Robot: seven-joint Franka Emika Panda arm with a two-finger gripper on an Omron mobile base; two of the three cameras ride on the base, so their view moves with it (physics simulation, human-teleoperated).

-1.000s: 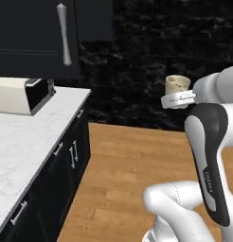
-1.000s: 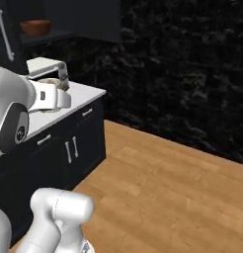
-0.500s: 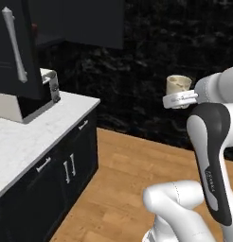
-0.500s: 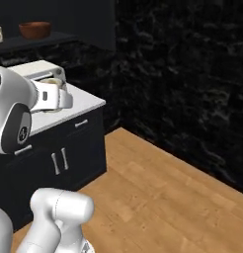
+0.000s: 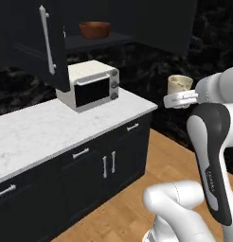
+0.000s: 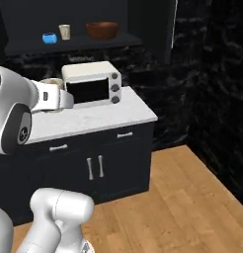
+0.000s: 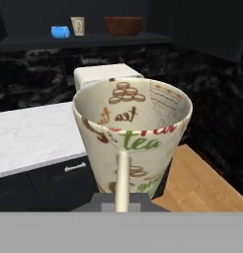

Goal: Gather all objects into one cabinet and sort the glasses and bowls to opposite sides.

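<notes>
My gripper [image 5: 181,99] is shut on a beige cup [image 5: 180,84] printed with tea lettering and holds it upright in the air, off the right end of the counter. In the hand view this cup [image 7: 131,128] sits close up, with its handle between the fingers. The right base view shows the gripper [image 6: 54,99] and held cup [image 6: 53,82] in front of the counter. On the open cabinet's dark shelf [image 6: 69,45] stand a small blue mug [image 6: 49,37], a second beige cup [image 6: 65,31] and a large brown bowl [image 6: 101,29]. The cabinet door [image 5: 40,42] stands open.
A white microwave [image 5: 92,84] sits on the white marble counter [image 5: 38,127] right under the shelf. Black drawers and doors [image 6: 94,165] lie below it. Wooden floor [image 6: 182,197] and a black stone wall [image 6: 217,89] are to the right.
The whole picture has shifted as the base moved: counter, microwave and open cabinet with its shelf have come into view. The cup stays in the shut gripper.
</notes>
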